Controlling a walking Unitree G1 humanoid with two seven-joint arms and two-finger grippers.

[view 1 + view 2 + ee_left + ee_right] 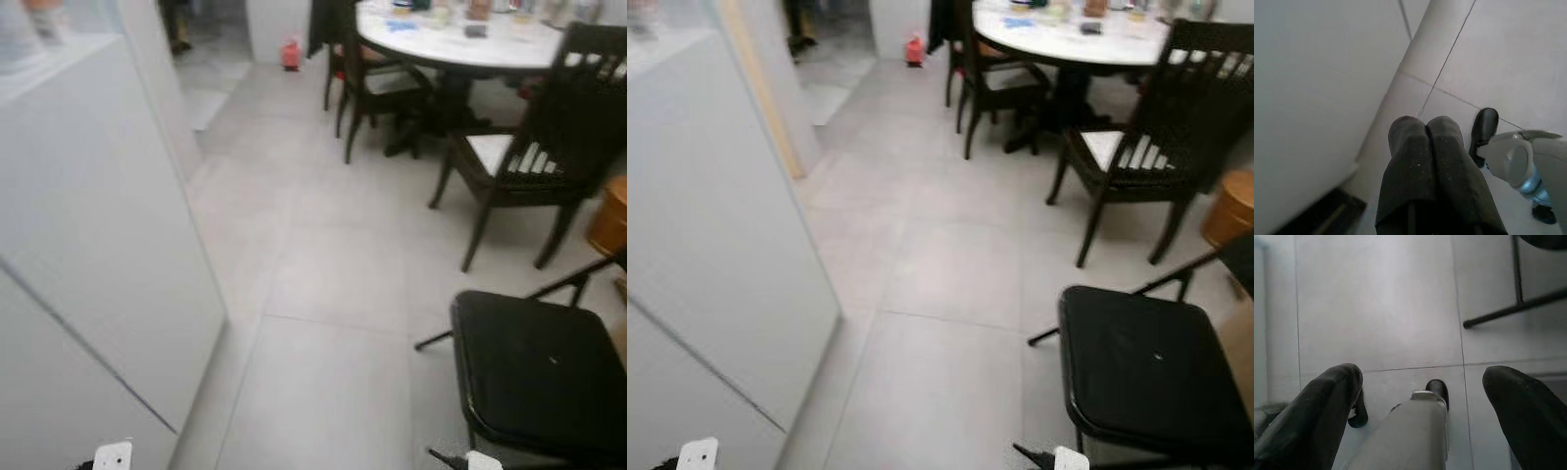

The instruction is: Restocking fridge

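Left gripper (1426, 128) jaws pressed together, right gripper (1422, 379) jaws wide apart, both empty.

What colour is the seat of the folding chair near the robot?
Black; the folding chair's seat shows best in the left eye view.

No readable text, labels, brands or numbers anywhere in my views. Items on the round table (460, 49) are too blurred and small to make out any print.
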